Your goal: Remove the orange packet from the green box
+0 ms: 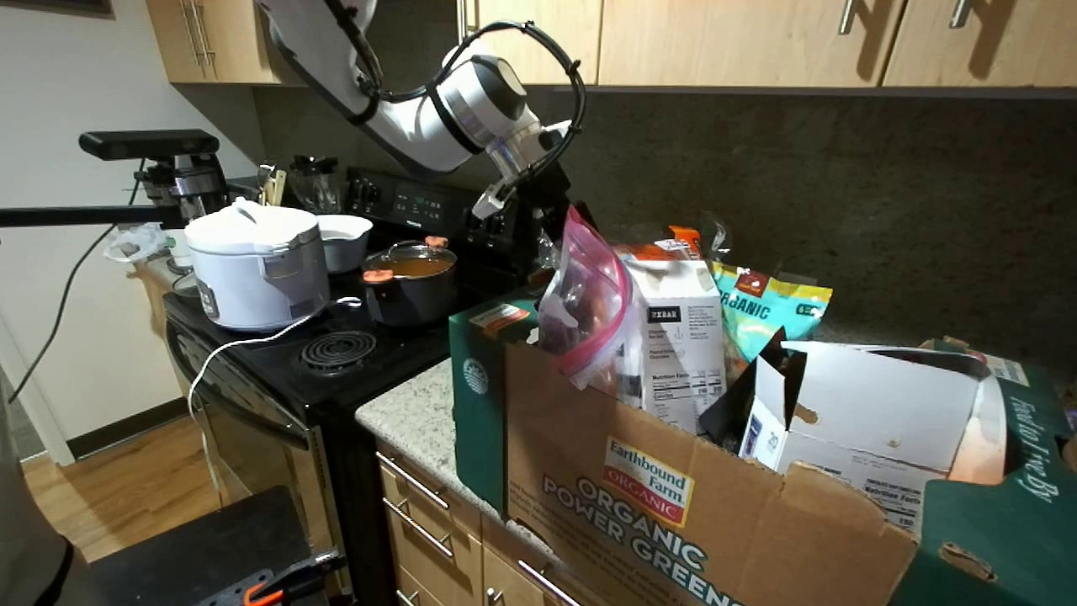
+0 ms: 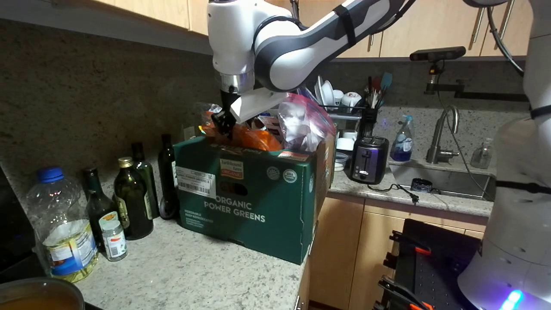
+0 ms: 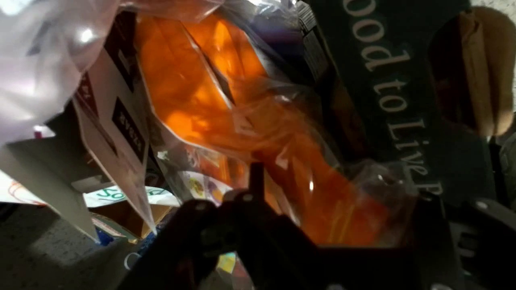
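The orange packet [image 3: 193, 88] is crinkly and glossy. It lies near the top of the green box, close to the rim, in the wrist view. It also shows in an exterior view [image 2: 260, 139]. The green box [image 2: 241, 202] stands on the counter and shows in both exterior views [image 1: 478, 421]. My gripper [image 3: 342, 193] is open, its fingers wide apart, with the end of the packet and clear plastic between them. In an exterior view the gripper [image 2: 226, 125] points down over the packet at the box's rim. The fingertips' contact with the packet is hard to tell.
A pinkish translucent bag [image 1: 589, 295] stands beside the gripper in the box. A white carton [image 1: 681, 337], a teal packet [image 1: 761, 311] and an opened white box [image 1: 883, 412] share it. Several bottles [image 2: 133, 198] stand beside the box. The stove [image 1: 336, 362] holds pots.
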`<action>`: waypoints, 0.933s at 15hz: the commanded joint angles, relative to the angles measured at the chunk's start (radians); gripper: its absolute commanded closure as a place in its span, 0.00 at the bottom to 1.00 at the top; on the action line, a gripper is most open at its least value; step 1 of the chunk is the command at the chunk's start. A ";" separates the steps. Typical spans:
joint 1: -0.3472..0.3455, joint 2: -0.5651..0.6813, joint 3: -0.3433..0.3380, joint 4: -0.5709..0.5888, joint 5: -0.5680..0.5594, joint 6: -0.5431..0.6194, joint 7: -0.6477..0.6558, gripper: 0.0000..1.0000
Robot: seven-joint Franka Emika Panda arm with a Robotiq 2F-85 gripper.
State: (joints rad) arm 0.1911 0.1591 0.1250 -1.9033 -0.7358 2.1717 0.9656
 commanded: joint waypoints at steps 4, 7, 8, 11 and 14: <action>0.008 0.080 -0.042 0.105 0.002 -0.099 0.012 0.87; 0.013 0.041 -0.044 0.110 0.002 -0.135 0.014 1.00; 0.013 0.021 -0.041 0.106 0.011 -0.147 0.007 1.00; 0.010 -0.044 -0.032 0.087 0.029 -0.194 -0.010 0.98; 0.005 -0.113 -0.018 0.058 0.055 -0.239 -0.014 0.99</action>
State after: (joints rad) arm 0.1929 0.1417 0.0951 -1.7980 -0.7127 1.9839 0.9644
